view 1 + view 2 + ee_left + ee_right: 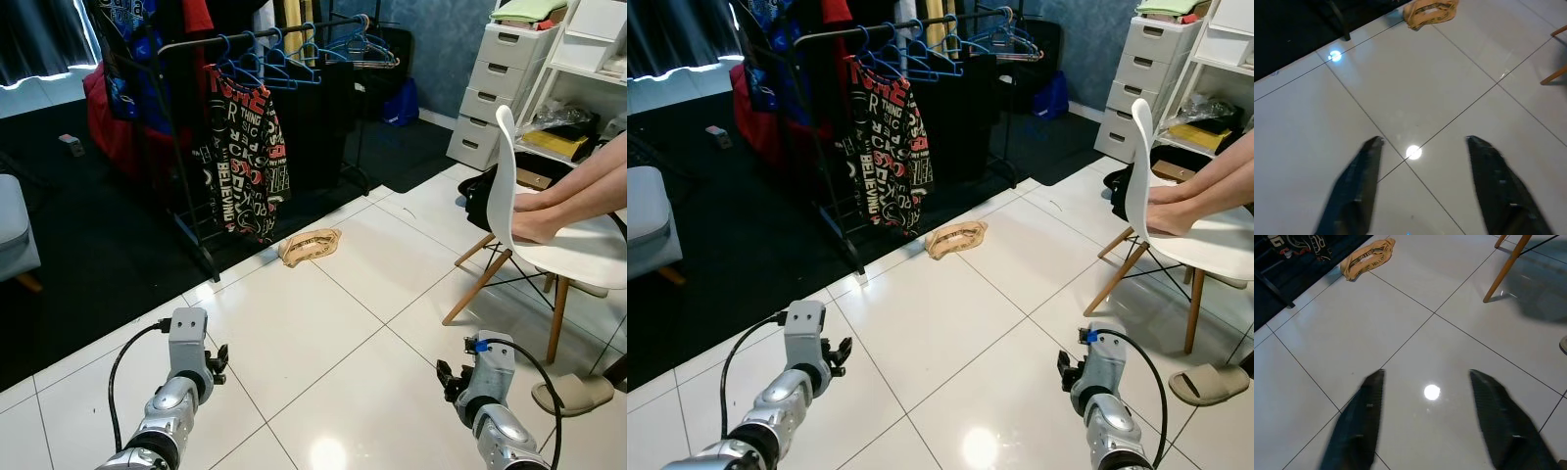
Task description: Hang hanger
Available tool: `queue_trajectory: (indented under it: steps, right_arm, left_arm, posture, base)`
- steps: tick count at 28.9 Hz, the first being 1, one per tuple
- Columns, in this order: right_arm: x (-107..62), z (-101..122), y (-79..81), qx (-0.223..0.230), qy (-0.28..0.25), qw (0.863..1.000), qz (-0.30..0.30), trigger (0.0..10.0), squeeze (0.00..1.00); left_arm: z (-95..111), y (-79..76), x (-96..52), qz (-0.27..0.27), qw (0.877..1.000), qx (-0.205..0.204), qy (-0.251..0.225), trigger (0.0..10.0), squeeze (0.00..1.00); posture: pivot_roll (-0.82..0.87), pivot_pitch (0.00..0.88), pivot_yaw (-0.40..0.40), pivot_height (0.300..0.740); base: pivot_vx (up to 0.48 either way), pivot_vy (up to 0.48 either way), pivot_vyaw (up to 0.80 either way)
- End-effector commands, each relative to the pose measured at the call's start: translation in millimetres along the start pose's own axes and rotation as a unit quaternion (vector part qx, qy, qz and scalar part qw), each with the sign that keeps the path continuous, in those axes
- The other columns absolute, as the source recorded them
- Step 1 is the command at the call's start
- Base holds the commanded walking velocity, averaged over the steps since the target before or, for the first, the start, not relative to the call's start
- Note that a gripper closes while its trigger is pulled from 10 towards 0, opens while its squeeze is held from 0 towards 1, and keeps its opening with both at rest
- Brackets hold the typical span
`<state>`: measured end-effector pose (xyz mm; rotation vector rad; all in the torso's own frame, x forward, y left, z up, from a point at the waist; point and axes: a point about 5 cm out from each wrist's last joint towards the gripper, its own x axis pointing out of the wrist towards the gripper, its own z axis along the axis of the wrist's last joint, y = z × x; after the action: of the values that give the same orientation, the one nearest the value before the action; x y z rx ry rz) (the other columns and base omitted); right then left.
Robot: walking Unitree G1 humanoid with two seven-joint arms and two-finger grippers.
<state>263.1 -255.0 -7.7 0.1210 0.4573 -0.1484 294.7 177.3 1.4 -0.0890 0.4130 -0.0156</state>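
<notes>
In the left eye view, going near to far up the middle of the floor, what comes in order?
White glossy floor tiles → crumpled tan printed garment → black shirt with red-and-white lettering → blue plastic hangers on the black clothes rail.

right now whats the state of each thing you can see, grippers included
left gripper: open, empty, over the tiles
right gripper: open, empty, over the tiles
rack: upright, at the dark floor's edge
blue hangers: hung on the rail
printed shirt: hanging from the rack
tan garment: crumpled on the tiles by the rack
white chair: upright, a person's legs resting on it
drawers: shut
</notes>
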Motion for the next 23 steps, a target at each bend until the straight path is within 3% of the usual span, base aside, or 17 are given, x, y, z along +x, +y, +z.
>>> queue_trajectory:
  steps: [1,13,23]
  right_arm:
    - [0.0,1.8,-0.9,0.009,-0.007,1.0,0.001,10.0,1.0]
    - [2.9,10.2,-0.5,0.009,-0.018,1.0,0.01,10.0,1.0]
    - [3.8,14.8,-2.4,0.002,-0.024,1.0,0.008,10.0,1.0]
  left_arm:
    - [2.6,-1.0,0.8,-0.004,1.0,-0.012,-0.008,10.0,1.0]
    - [7.3,-1.7,2.3,-0.016,1.0,-0.01,-0.016,10.0,1.0]
    - [10.3,7.8,1.5,-0.001,1.0,-0.014,-0.025,10.0,1.0]
  posture:
    - [-0.02,0.0,0.021,0.74]
    - [-0.03,0.0,0.02,0.74]
    - [0.0,0.0,-0.008,0.74]
  base:
    - [0.0,0.0,0.0]
    - [0.0,0.0,0.0]
    - [0.0,0.0,0.0]
